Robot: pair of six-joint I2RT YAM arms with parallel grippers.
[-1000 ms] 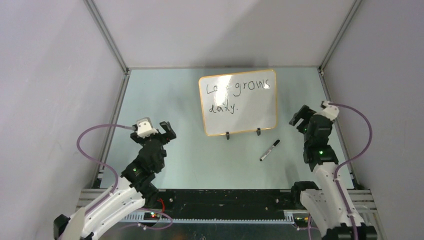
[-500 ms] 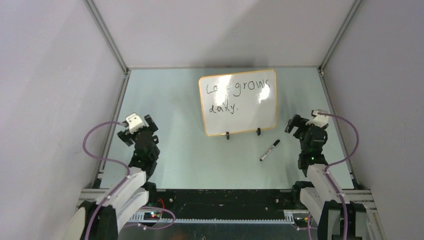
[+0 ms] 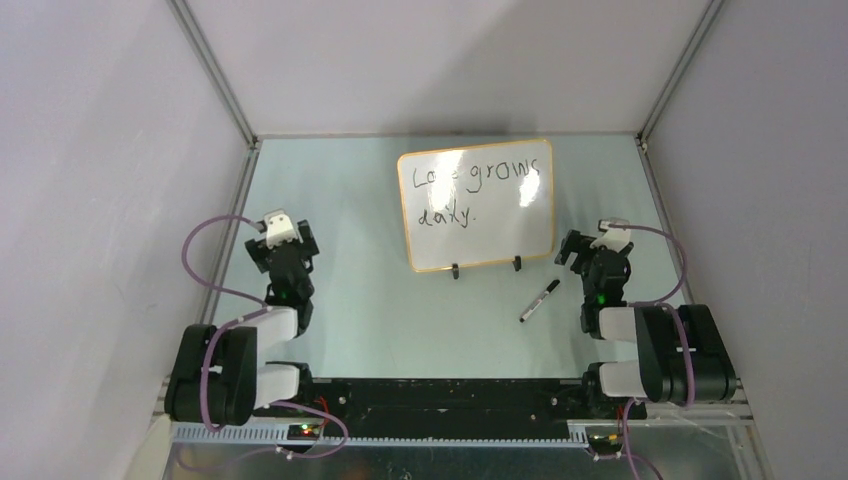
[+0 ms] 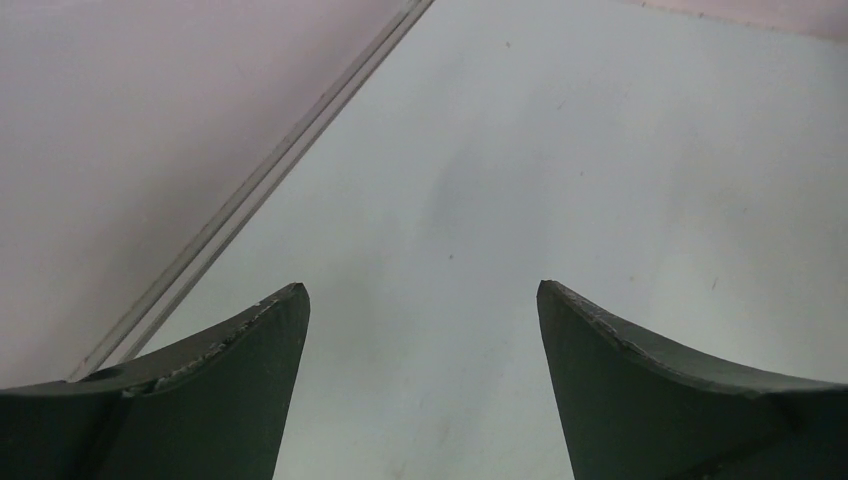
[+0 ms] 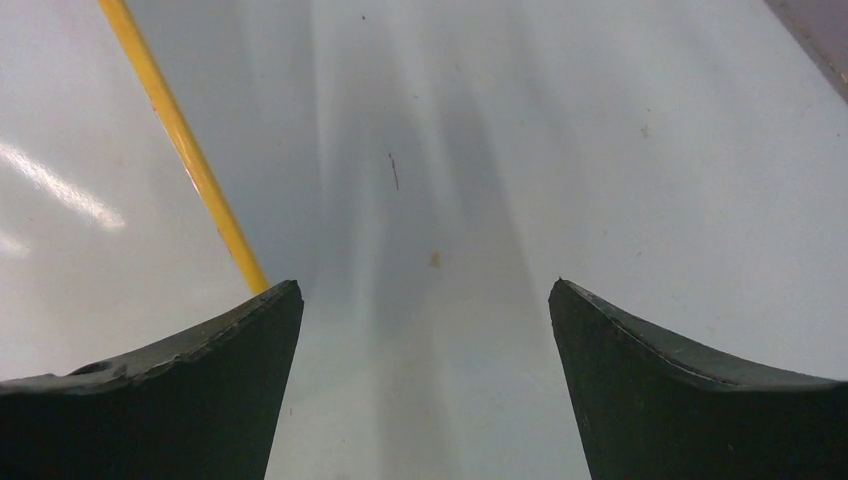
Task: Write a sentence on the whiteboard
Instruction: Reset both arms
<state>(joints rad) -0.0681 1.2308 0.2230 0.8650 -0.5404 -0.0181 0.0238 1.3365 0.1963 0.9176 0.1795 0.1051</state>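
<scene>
The whiteboard (image 3: 477,204) stands propped on two black feet at the back middle of the table. On it is the sentence (image 3: 478,184), thin black handwriting in two lines. My left gripper (image 3: 284,246) is far to the board's left, low over the table, open and empty; the left wrist view shows only bare table between its jaws (image 4: 421,286). My right gripper (image 3: 592,248) sits just off the board's lower right corner, also open and empty (image 5: 424,284). The whiteboard's (image 5: 70,150) yellow rim runs past its left finger (image 5: 200,380).
A white marker with a black cap (image 3: 539,300) lies on the table in front of the board's right foot, left of my right arm. Grey walls (image 4: 120,120) with aluminium rails (image 3: 232,225) close the table on the sides and the back.
Both arms have folded back toward their bases, the left gripper moving left and back, the right one moving left and down. Board and marker have not moved.
</scene>
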